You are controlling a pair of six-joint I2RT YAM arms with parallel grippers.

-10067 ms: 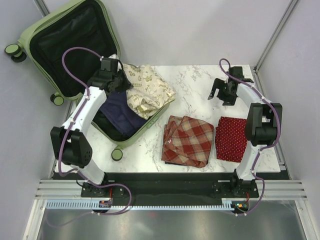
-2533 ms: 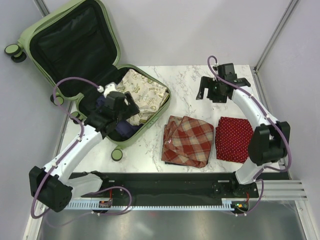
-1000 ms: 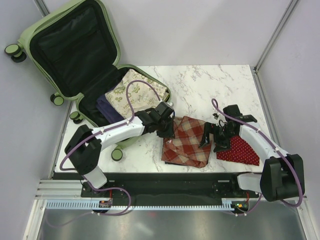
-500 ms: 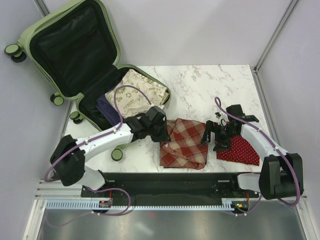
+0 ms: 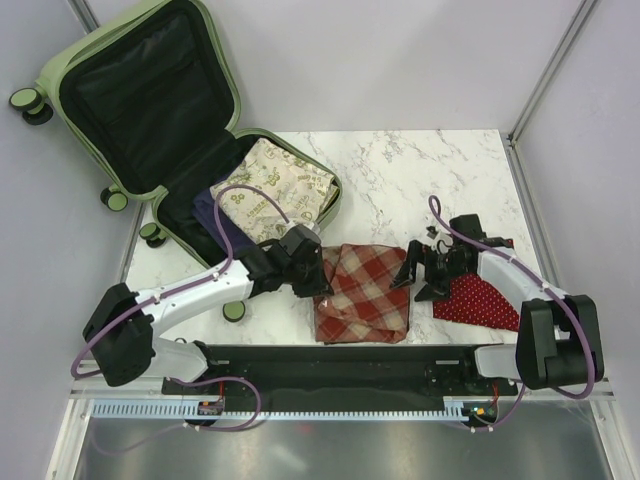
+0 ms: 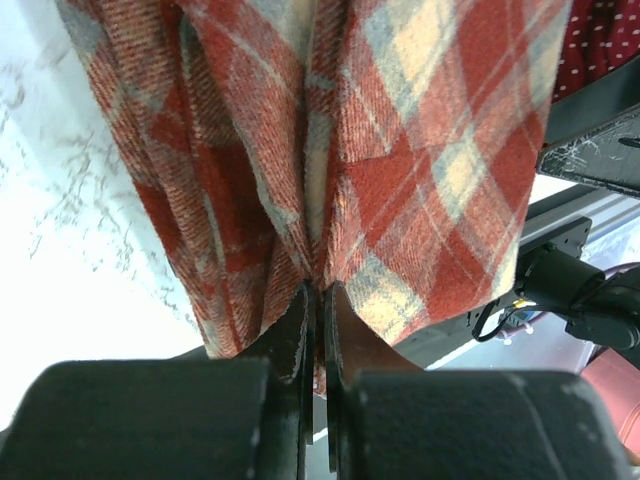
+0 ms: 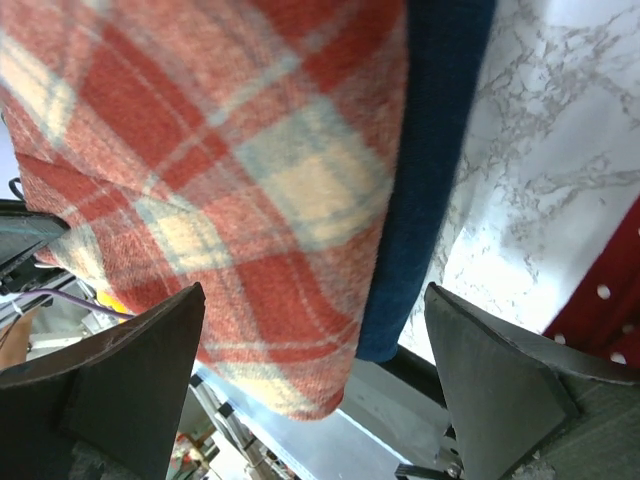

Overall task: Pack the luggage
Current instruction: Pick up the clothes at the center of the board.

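White marble table, grey-walled cell. The sage-green luggage lies open at ten o'clock, a printed garment inside. At six o'clock the left gripper is clamped tight on the edge of a folded plaid cloth. The right gripper gapes wide at its three o'clock edge, gripping nothing. The risk is that a one-sided pinch lets the folds spill open, or that the cloth snags on the suitcase rim.
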